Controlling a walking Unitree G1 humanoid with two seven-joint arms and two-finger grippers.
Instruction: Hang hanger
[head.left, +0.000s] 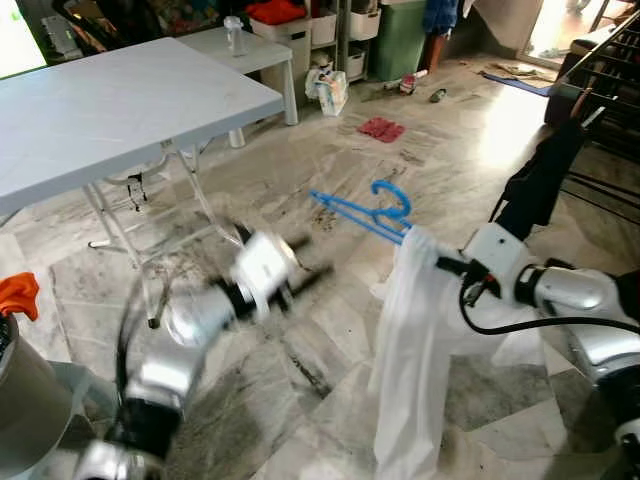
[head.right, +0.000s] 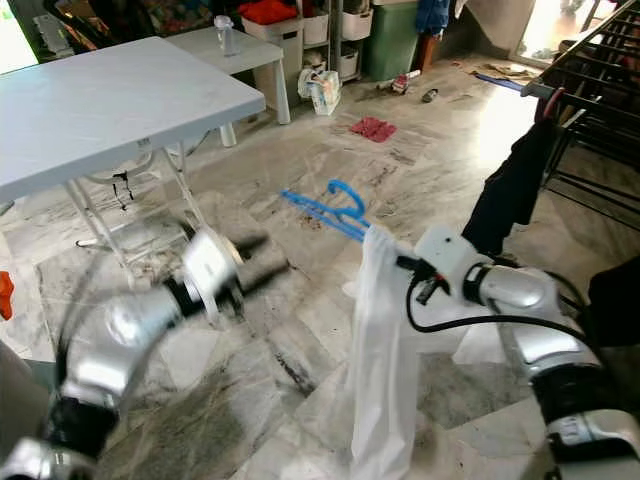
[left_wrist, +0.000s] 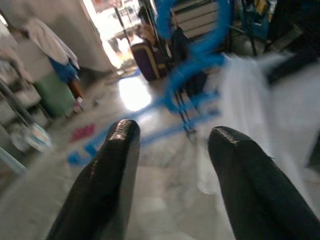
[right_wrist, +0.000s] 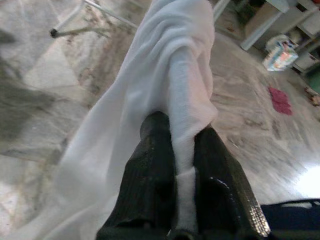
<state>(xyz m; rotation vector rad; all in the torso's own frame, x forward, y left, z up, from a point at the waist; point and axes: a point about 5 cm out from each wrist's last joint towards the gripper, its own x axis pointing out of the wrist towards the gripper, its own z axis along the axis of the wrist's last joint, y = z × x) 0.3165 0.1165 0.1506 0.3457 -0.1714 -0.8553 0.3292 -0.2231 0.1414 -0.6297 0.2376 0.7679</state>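
A: Status of the hanging job?

B: Not finished, in my judgement. The blue hanger (head.left: 372, 212) is held up in mid-air above the floor (head.left: 300, 340), with a white cloth (head.left: 405, 360) draped from its near end. It hangs on no rail. The drying rack (head.right: 590, 60) stands well apart, to the robot's right.

A: Who holds it?

B: The right claw (right_wrist: 184, 150). Its two black fingers are pressed together on a fold of the white cloth, right where the cloth meets the hanger. I cannot tell whether the plastic itself is caught in the pinch or only the fabric.

A: And the left claw?

B: The left claw (left_wrist: 172, 145) is raised in front of the robot, fingers apart and holding nothing, pointed toward the hanger and cloth. It is blurred in both eye views.

A: What remains?

B: By my reading, carrying the load across to the rack and hooking it over a bar.

A: Materials?

B: The hanger is thin, rigid blue plastic with a curved hook standing upward. The cloth is soft, matte and bunched into long vertical folds. The floor is glossy grey-veined marble tile. A white folding table (head.left: 120, 105) on thin metal legs stands to the left, and a dark garment (head.right: 510, 185) hangs off the rack.
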